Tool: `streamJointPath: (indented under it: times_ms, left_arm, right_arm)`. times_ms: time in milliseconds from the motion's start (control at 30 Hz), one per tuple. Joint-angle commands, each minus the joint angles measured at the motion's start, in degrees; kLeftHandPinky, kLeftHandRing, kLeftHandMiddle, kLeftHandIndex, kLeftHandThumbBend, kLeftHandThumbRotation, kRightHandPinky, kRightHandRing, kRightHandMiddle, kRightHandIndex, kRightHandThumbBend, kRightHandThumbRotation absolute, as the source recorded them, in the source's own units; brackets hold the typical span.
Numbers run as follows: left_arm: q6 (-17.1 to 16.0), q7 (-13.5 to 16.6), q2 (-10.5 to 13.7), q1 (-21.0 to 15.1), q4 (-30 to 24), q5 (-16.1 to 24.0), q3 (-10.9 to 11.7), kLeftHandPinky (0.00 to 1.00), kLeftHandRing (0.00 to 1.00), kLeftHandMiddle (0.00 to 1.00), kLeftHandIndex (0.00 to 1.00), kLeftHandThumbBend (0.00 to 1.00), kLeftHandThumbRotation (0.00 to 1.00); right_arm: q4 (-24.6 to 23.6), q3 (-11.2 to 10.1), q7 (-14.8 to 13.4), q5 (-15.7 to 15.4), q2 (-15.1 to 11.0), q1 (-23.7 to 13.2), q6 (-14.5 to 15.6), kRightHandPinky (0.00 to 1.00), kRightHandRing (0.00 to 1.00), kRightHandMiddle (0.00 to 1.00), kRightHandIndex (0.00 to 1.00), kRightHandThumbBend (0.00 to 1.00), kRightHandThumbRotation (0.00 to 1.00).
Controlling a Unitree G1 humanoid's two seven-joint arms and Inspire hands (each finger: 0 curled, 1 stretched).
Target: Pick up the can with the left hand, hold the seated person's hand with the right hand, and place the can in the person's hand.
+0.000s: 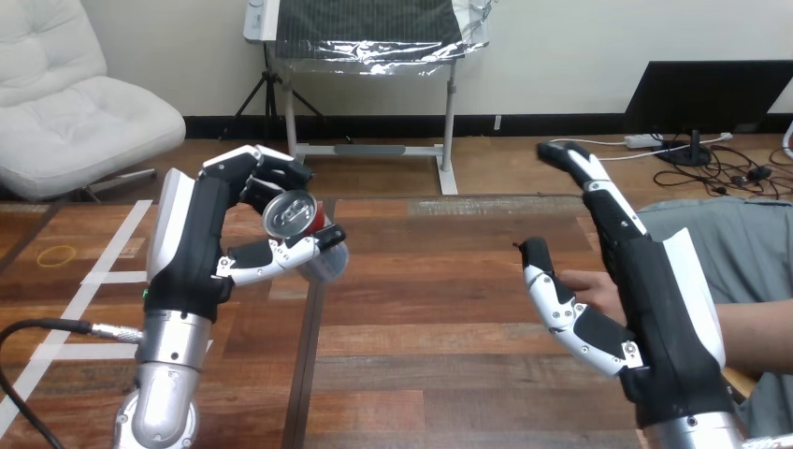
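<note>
With the left hand (224, 215), gripping the red can (292, 217), fingers and thumb curling round its body, holding it clear of the table (421, 309), long axis tilting with the silver top facing the camera (no readable print showing). Standing the right hand (655, 299) upright, straight-fingered, thumb spread, grasping nothing, just before the person's hand (591, 283); contact impossible to tell. Judging the next move: carrying the can rightward, well across, to that hand.

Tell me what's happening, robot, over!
Left hand shut on the can, can tilted. Right hand open, fingers straight, beside the person's hand, not gripping it. Nothing in the way.
</note>
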Motion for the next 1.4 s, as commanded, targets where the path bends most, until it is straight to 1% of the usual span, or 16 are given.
streamJointPath:
  times_ms: [0, 67, 100, 167, 200, 367, 433, 667, 700, 767, 867, 900, 1000, 1100, 1267, 1367]
  left_arm:
    - [0.56, -1.03, -1.38, -1.26, -5.52, -1.72, 1.13, 0.42, 0.46, 0.51, 0.52, 0.66, 0.0]
    - [1.05, -1.33, -1.57, -1.0, -6.35, -1.72, 1.19, 0.42, 0.46, 0.51, 0.52, 0.66, 0.0]
    - [1.28, -1.38, -1.72, -0.87, -6.89, -1.6, 1.17, 0.42, 0.46, 0.51, 0.52, 0.66, 0.0]
    - [1.62, -1.5, -1.91, -0.69, -7.55, -1.48, 1.2, 0.43, 0.46, 0.51, 0.52, 0.66, 0.0]
    - [1.92, -1.63, -2.09, -0.6, -8.04, -1.43, 1.16, 0.43, 0.46, 0.51, 0.51, 0.66, 0.0]
    - [2.87, -2.1, -2.67, -0.24, -9.58, -1.25, 1.13, 0.42, 0.46, 0.51, 0.51, 0.66, 0.0]
    - [3.38, -2.27, -2.97, -0.09, -10.26, -1.13, 1.09, 0.42, 0.45, 0.5, 0.51, 0.67, 0.0]
    - [4.87, -3.22, -3.68, 0.45, -12.22, -1.1, 0.82, 0.42, 0.45, 0.5, 0.51, 0.67, 0.0]
    - [4.96, -3.44, -3.84, 0.51, -12.45, -1.18, 0.74, 0.42, 0.45, 0.5, 0.51, 0.67, 0.0]
    - [5.09, -3.76, -4.04, 0.59, -12.76, -1.31, 0.72, 0.41, 0.44, 0.5, 0.51, 0.67, 0.0]
    - [5.27, -4.11, -4.4, 0.64, -13.19, -1.36, 0.63, 0.41, 0.44, 0.49, 0.51, 0.67, 0.0]
    - [5.43, -4.16, -4.56, 0.69, -13.41, -1.27, 0.56, 0.41, 0.44, 0.49, 0.51, 0.67, 0.0]
    - [5.63, -4.32, -4.8, 0.77, -13.82, -0.95, 0.45, 0.4, 0.43, 0.49, 0.51, 0.67, 0.0]
    - [5.31, -4.53, -4.83, 0.72, -13.85, -0.57, 0.26, 0.39, 0.43, 0.49, 0.51, 0.67, 0.0]
    - [5.19, -4.83, -5.03, 0.67, -13.99, -0.09, 0.03, 0.39, 0.42, 0.48, 0.52, 0.67, 0.0]
    - [5.3, -4.96, -5.33, 0.69, -14.17, 0.13, -0.04, 0.39, 0.43, 0.48, 0.52, 0.67, 0.0]
  right_arm:
    - [-2.82, -2.57, 1.03, -2.63, -2.78, -4.26, 2.34, 1.0, 1.0, 0.98, 0.92, 0.31, 0.0]
    - [-2.98, -3.12, 1.46, -4.12, -3.58, -4.52, 3.25, 1.0, 0.99, 0.97, 0.92, 0.36, 0.0]
    - [-2.91, -3.69, 1.84, -5.62, -4.57, -4.82, 3.89, 1.0, 0.98, 0.97, 0.92, 0.38, 0.0]
    - [-2.87, -4.26, 2.29, -7.23, -5.57, -5.16, 4.6, 0.95, 0.95, 0.96, 0.91, 0.46, 0.0]
    - [-2.72, -4.81, 2.86, -8.32, -6.55, -5.52, 5.27, 0.93, 0.94, 0.95, 0.91, 0.48, 0.0]
    - [-2.27, -6.41, 4.69, -10.66, -9.3, -6.62, 7.21, 0.83, 0.89, 0.93, 0.89, 0.59, 0.0]
    - [-2.1, -7.15, 5.81, -11.97, -10.85, -7.15, 8.69, 0.79, 0.87, 0.92, 0.88, 0.64, 0.0]
    - [-0.96, -9.0, 8.81, -14.62, -15.26, -8.62, 11.87, 0.72, 0.84, 0.9, 0.86, 0.72, 0.0]
    - [-0.45, -9.26, 9.11, -16.09, -16.4, -8.91, 12.24, 0.71, 0.84, 0.9, 0.86, 0.73, 0.0]
    - [0.01, -9.45, 9.42, -17.79, -17.64, -9.24, 12.74, 0.69, 0.82, 0.88, 0.85, 0.77, 0.0]
    - [1.15, -9.84, 10.02, -19.71, -19.32, -9.97, 13.72, 0.68, 0.81, 0.87, 0.84, 0.81, 0.0]
    - [1.55, -9.95, 10.62, -20.47, -19.95, -10.35, 14.55, 0.67, 0.81, 0.87, 0.84, 0.81, 0.0]
    - [2.49, -10.07, 11.87, -21.56, -21.37, -11.13, 15.89, 0.68, 0.81, 0.86, 0.83, 0.84, 0.0]
    - [4.01, -10.2, 12.6, -22.07, -22.99, -11.89, 16.07, 0.69, 0.82, 0.86, 0.83, 0.86, 0.0]
    - [6.77, -10.22, 12.85, -22.82, -25.33, -12.93, 15.62, 0.72, 0.82, 0.85, 0.81, 0.89, 0.0]
    - [8.34, -9.76, 13.3, -24.56, -27.05, -13.56, 16.15, 0.73, 0.82, 0.85, 0.81, 0.9, 0.0]
